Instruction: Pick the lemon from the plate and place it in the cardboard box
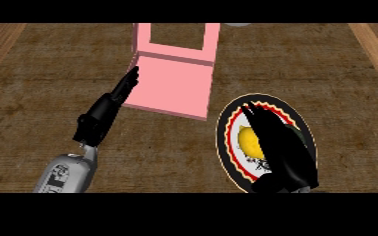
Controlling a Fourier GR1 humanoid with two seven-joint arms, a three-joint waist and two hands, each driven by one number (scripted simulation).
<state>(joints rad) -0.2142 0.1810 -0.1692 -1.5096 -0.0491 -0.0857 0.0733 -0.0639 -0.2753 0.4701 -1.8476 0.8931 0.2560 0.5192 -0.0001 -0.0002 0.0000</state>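
Wooden counter (pixel 317 70), right hand (pixel 284 150) over lemon (pixel 248 141)

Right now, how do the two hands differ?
The left hand lies beside the pink box, fingers straight, holding nothing; the right hand is over the plate, partly hiding the lemon. The left points toward the view's upper right, the right toward its upper left. Both are black.

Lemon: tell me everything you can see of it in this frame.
The lemon is a plain yellow, rounded fruit lying on the pale inner part of the plate, which has a dark, red-patterned rim. The black right hand lies over it and hides its right side; whether they touch cannot be told.
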